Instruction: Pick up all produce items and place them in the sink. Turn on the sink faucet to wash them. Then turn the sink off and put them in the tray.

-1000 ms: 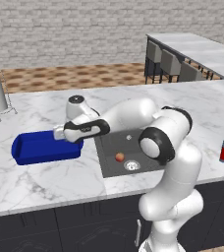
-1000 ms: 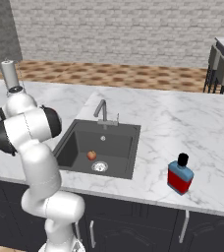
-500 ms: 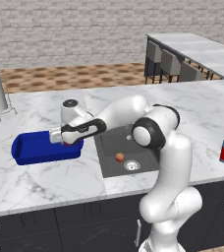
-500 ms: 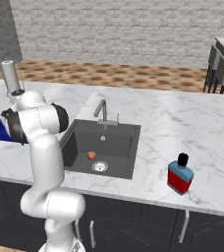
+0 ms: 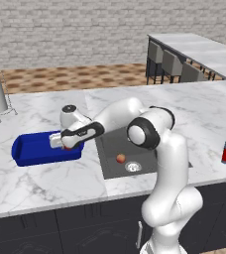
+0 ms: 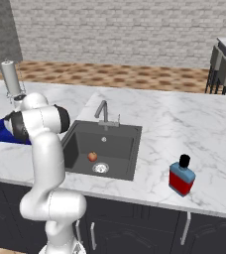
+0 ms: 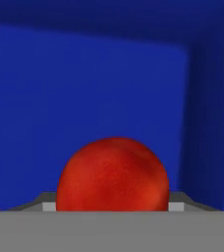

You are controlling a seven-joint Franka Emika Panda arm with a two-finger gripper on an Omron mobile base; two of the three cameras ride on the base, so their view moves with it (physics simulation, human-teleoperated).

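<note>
Gripper (image 5: pixel 65 144) jaws close on the red tomato-like fruit (image 7: pixel 113 174), held low inside the blue tray (image 5: pixel 33 149) at its right end; the gripper hides the lower part of the fruit in the hand view. On the sink (image 6: pixel 117 144) floor, beside the drain, lies the orange-red apple-like fruit (image 6: pixel 92 157). From the right base view, the arm covers most of the tray.

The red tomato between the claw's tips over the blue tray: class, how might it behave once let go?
The tomato looks round and smooth, so it would probably roll. The tray has raised walls that should stop it. Its glossy skin may slip in the claw.
</note>
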